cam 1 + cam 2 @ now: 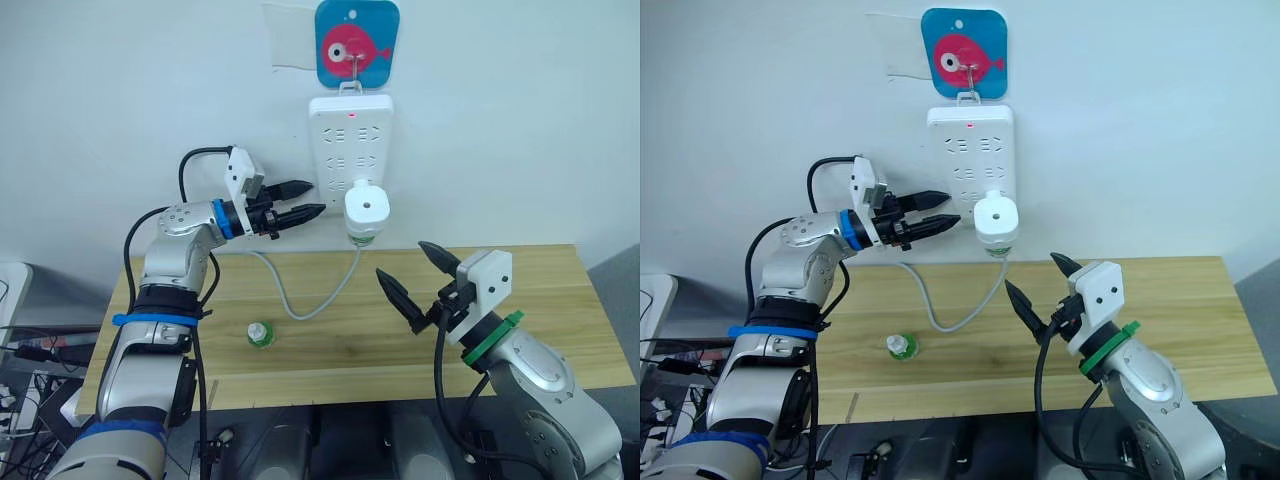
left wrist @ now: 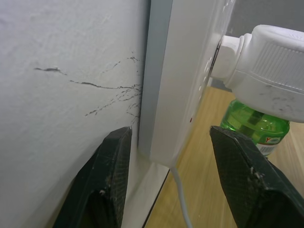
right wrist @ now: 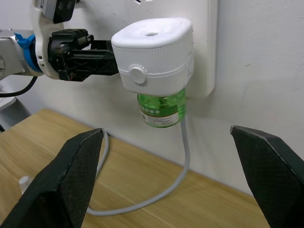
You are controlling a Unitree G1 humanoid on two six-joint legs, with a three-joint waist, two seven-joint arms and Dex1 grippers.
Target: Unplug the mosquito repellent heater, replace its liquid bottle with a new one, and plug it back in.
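So the mosquito repellent heater (image 1: 366, 206) sits plugged into the power strip (image 1: 350, 140), our released left claw (image 1: 300, 200) at its 9 o'clock, right claw (image 1: 418, 272) released below, so we'd brace the strip and pull straight out.

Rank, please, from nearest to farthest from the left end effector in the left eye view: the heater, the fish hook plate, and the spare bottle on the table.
1. Mosquito repellent heater, just beside the left end effector, plugged into the strip.
2. Fish hook plate, above on the wall.
3. Spare bottle, down on the table.

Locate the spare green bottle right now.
The spare green bottle stands on the wooden table, on the robot's left, in front of the grey cable and below the left claw.
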